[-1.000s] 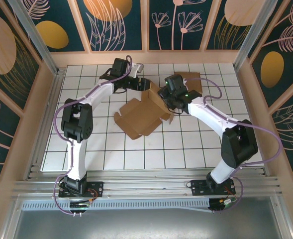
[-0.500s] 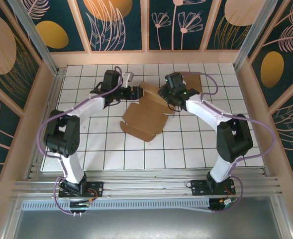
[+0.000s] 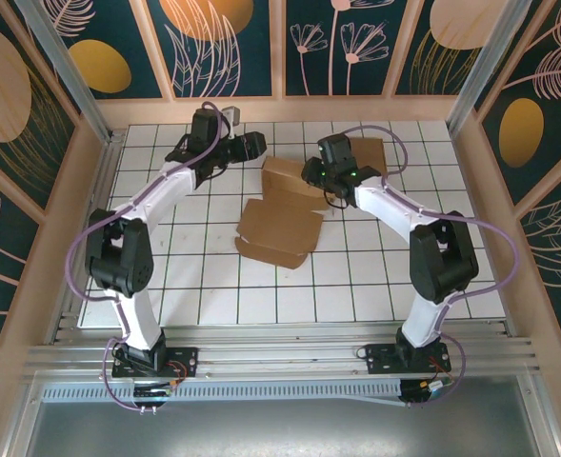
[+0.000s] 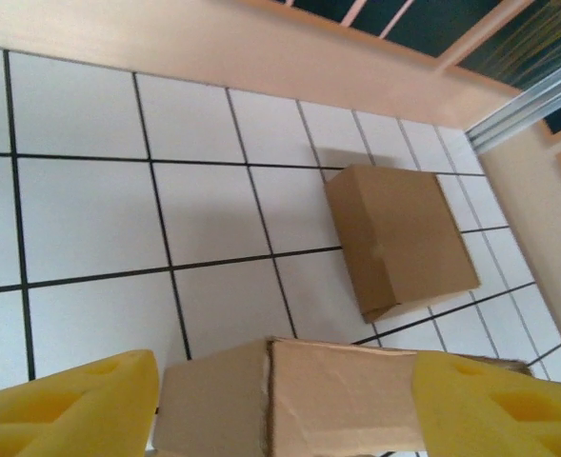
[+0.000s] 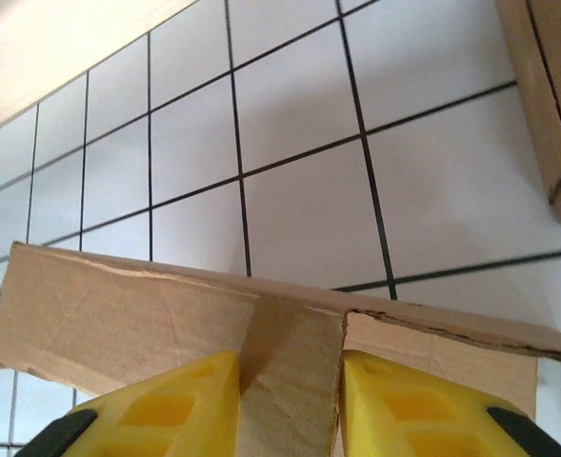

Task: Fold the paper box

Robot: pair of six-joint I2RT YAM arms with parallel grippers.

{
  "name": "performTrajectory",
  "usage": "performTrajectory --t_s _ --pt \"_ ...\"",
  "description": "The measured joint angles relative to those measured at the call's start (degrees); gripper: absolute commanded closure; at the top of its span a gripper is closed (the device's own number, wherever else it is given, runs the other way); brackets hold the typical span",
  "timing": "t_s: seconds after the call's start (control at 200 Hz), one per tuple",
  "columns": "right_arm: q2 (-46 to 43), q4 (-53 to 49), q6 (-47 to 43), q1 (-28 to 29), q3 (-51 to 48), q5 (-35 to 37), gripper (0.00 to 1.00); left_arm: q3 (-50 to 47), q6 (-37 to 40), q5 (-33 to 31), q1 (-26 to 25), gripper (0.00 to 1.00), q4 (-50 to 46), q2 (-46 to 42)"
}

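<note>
Right fingers [image 5: 166, 409] around paper box [image 5: 118, 305] flap, plain from right wrist

Left arm [image 3: 166, 186] and right arm [image 3: 390, 208], 2 alike: white shells, black joint housings, each with a lilac cable [image 3: 70, 271]. Yellow foam finger pads [image 4: 61, 405]; small green light [image 3: 354, 174] on right wrist.

The left arm [image 3: 151, 200] stretches from its near base to the far side. The left gripper [image 3: 251, 145] points right, its fingers [image 4: 70, 409] spread wide. The right arm [image 3: 394, 205] bends far and left. The right gripper [image 3: 310, 173] pinches a flap of the box [image 5: 118, 305] between its pads [image 5: 166, 409].
</note>
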Motion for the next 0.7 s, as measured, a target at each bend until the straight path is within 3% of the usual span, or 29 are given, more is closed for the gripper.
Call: performTrajectory --t_s 0.17,0.365,0.701 --pt "2.8 0.3 -6.1 -1.2 3.5 -3.6 0.68 0.7 -1.9 0.9 0.3 0.34 -3.5 3.3" --pt "5.9 0.2 -8.5 -1.1 7.5 -6.4 0.67 -1.8 -5.8 7.3 0.3 0.46 -1.7 3.4" --pt "6.3 -3.3 -8.4 -0.9 10.9 -7.3 0.55 -5.6 -8.6 8.4 0.7 0.55 1.2 3.4"
